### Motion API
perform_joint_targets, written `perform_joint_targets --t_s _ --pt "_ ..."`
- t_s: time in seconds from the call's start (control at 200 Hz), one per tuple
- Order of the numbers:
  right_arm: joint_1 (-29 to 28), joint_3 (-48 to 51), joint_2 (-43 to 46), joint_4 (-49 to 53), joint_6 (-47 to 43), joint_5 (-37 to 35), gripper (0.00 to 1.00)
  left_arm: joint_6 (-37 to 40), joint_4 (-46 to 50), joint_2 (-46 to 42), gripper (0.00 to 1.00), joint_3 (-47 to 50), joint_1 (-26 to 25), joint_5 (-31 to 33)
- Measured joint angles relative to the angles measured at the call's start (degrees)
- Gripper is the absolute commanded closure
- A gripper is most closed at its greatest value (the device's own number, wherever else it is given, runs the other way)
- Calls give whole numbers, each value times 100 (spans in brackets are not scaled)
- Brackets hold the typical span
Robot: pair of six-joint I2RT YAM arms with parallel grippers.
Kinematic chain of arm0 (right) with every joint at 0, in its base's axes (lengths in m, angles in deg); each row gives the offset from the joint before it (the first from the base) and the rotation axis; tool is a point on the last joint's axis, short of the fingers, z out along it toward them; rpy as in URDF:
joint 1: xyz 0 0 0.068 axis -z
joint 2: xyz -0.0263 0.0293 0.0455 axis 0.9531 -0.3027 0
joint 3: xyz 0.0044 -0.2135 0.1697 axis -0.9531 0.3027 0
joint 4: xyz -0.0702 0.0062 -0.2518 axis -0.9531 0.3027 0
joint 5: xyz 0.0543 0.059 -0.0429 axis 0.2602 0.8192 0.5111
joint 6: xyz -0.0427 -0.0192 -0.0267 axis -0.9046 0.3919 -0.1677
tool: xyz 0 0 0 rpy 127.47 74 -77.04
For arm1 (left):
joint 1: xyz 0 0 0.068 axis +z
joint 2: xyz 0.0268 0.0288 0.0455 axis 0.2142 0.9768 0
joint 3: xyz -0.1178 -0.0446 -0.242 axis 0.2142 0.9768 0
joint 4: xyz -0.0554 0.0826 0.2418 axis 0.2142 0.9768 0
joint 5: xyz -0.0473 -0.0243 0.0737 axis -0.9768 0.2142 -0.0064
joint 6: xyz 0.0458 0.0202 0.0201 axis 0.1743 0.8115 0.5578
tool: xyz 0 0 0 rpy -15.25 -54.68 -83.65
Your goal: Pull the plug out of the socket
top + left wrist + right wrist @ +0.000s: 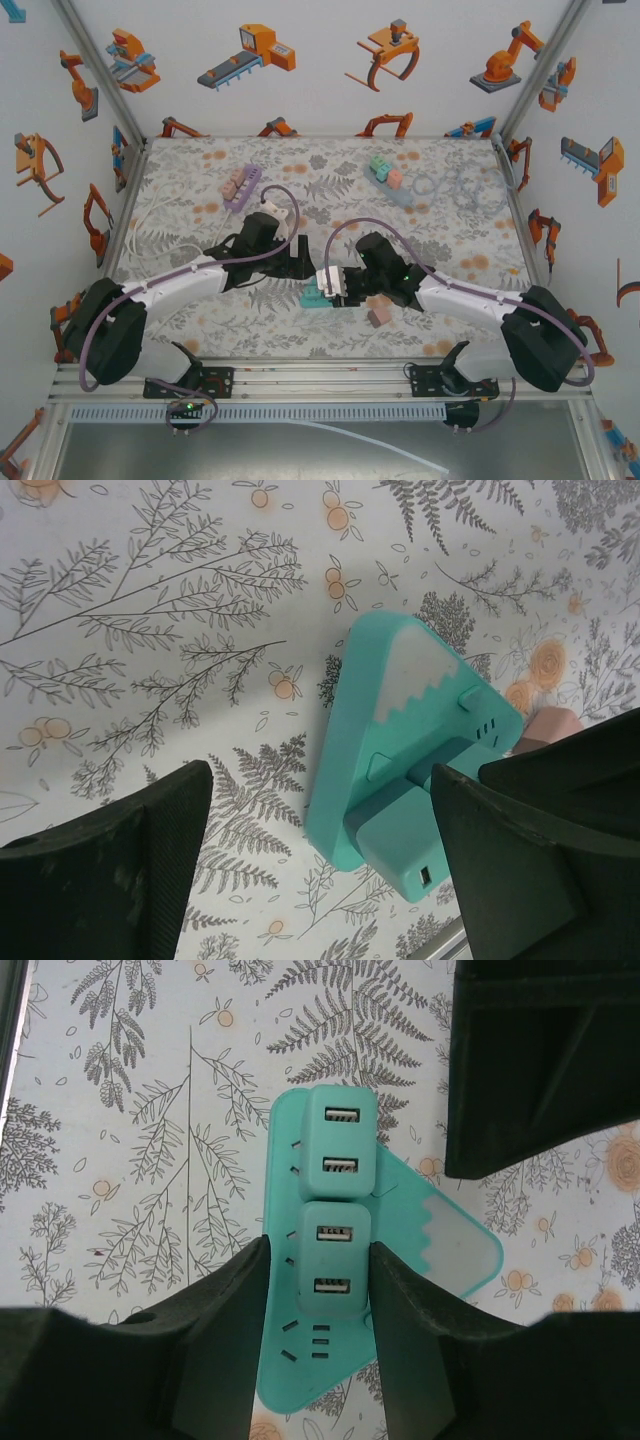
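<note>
A teal triangular socket [440, 1250] lies flat on the patterned table, with two teal USB plugs standing in it. My right gripper [318, 1290] straddles the nearer plug [333, 1260]. Its right finger [420, 1340] touches the plug's side, and a narrow gap remains at the left finger [215, 1350]. The farther plug [341, 1140] is untouched. My left gripper [320, 860] is wide open over the socket [400, 710], with a plug [400, 850] close to its right finger [520, 850]. From above, both grippers meet at the socket [314, 297] at mid-table.
A pink block [378, 316] lies just right of the socket, under my right arm. At the back are a purple strip [242, 186] with plugs, a light strip [385, 175] with green and pink plugs, and a coiled clear cable [460, 190]. The left gripper's body [540, 1060] looms nearby.
</note>
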Motion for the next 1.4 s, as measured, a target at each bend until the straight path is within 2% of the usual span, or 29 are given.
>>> perform_joint_targets --t_s 0.275,0.446,0.631,0.806,1.217,1.402 --pt "0 0 -356 -433 2 85 65 -2 -205 503 26 0 0 -448" --pt "0 -4 -439 -568 4 157 69 -26 -417 765 32 -24 -52 -706" --pt "0 -4 -468 -610 2 251 74 -26 -428 1038 42 -142 -160 -699" --pt "0 -7 -468 -610 13 264 76 -26 -450 1036 46 -109 -162 -686" --pt "0 -177 -466 -271 334 289 92 -96 -763 1008 48 103 -225 -772" --pt "0 -282 -466 -37 435 264 95 -133 -835 1005 48 151 -273 -750"
